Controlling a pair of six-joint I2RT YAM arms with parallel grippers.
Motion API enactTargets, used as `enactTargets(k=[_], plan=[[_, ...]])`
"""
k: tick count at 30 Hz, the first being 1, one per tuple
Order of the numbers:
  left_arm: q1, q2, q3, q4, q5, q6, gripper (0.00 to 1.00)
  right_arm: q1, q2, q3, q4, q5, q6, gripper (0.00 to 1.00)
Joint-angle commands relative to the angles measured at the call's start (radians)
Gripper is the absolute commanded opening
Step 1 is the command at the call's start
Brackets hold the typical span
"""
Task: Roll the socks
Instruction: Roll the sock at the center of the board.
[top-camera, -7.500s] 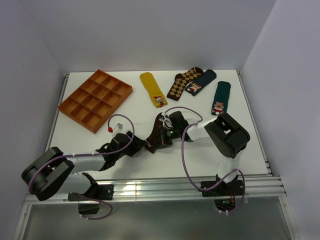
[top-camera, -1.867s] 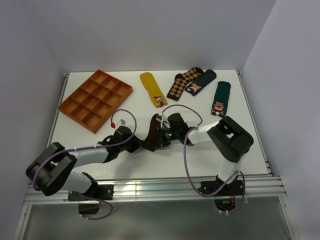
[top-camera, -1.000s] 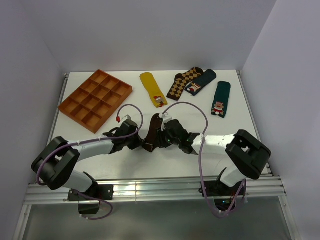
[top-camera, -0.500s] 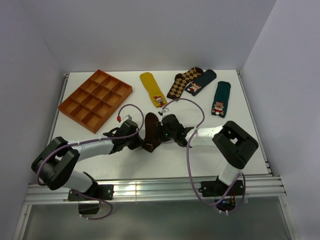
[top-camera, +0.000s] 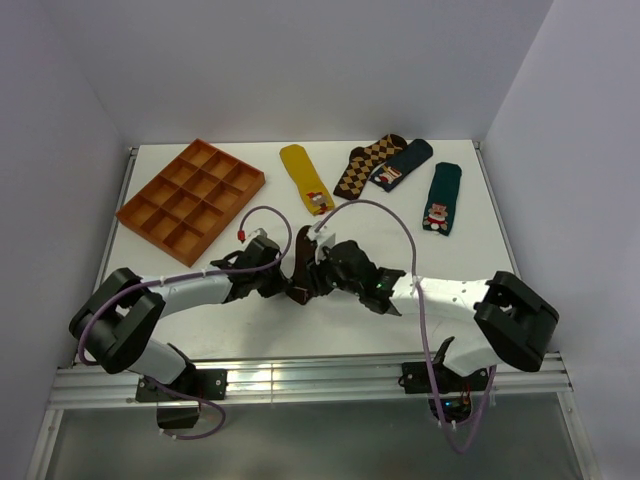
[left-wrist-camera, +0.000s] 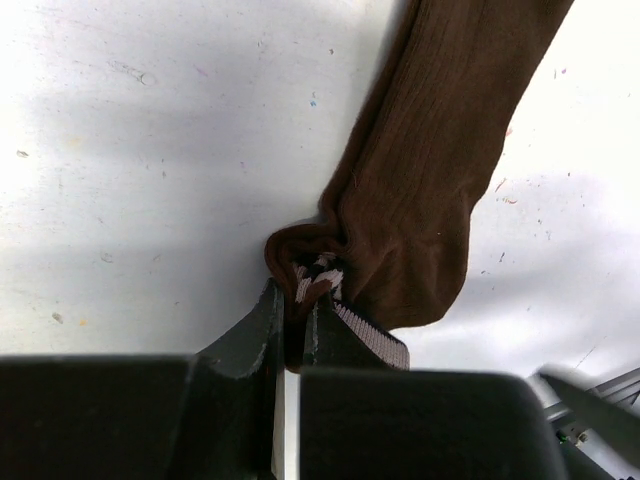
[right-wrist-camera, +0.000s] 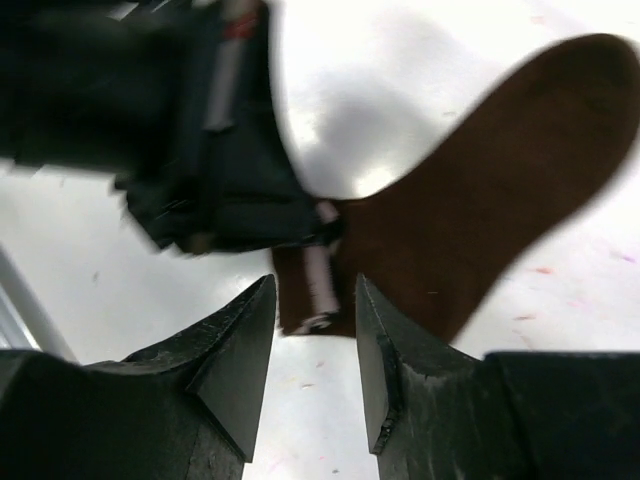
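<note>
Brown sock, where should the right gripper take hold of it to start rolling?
Probably the striped cuff, on the free corner beside the left gripper's pinch, coming down from above. The sock lies flat, and only that bunched cuff end offers an edge; the open right gripper hangs over it.

walls (top-camera: 300, 70) plain pale grey | table (top-camera: 485, 245) white | metal rail (top-camera: 300, 378) along near edge

Light: you have bright, even light from above.
Shadow: soft grey patches ahead of your right gripper (right-wrist-camera: 313, 295).
Blur: left gripper (right-wrist-camera: 315, 220) smeared there.
</note>
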Motion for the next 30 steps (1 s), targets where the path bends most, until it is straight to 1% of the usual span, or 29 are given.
enactTargets(k=[1, 5, 9, 14, 22, 24, 25, 29, 30], plan=[[-0.010, 0.031, -0.006, -0.096, -0.004, 0.006, 0.00, 0.076, 0.008, -0.019, 0.041, 0.008, -0.098, 0.45], [-0.009, 0.026, -0.001, -0.104, -0.007, 0.012, 0.00, 0.146, 0.057, 0.002, 0.052, 0.087, -0.137, 0.46], [-0.010, 0.023, -0.004, -0.103, -0.005, 0.017, 0.00, 0.189, 0.103, 0.019, 0.081, 0.153, -0.160, 0.46], [-0.009, 0.026, -0.007, -0.095, 0.005, 0.018, 0.00, 0.218, 0.154, 0.036, 0.089, 0.238, -0.181, 0.46], [-0.010, 0.036, -0.004, -0.087, 0.016, 0.017, 0.00, 0.262, 0.228, 0.070, 0.040, 0.296, -0.193, 0.46], [-0.010, 0.037, 0.002, -0.093, 0.013, 0.020, 0.00, 0.273, 0.211, 0.065, 0.033, 0.302, -0.181, 0.47], [-0.010, 0.039, 0.002, -0.098, 0.011, 0.023, 0.00, 0.276, 0.164, 0.056, 0.041, 0.289, -0.177, 0.46], [-0.010, 0.042, 0.001, -0.093, 0.014, 0.023, 0.00, 0.276, 0.078, 0.030, 0.056, 0.302, -0.187, 0.47], [-0.010, 0.042, 0.001, -0.090, 0.016, 0.021, 0.00, 0.276, 0.074, 0.032, 0.058, 0.313, -0.195, 0.50]])
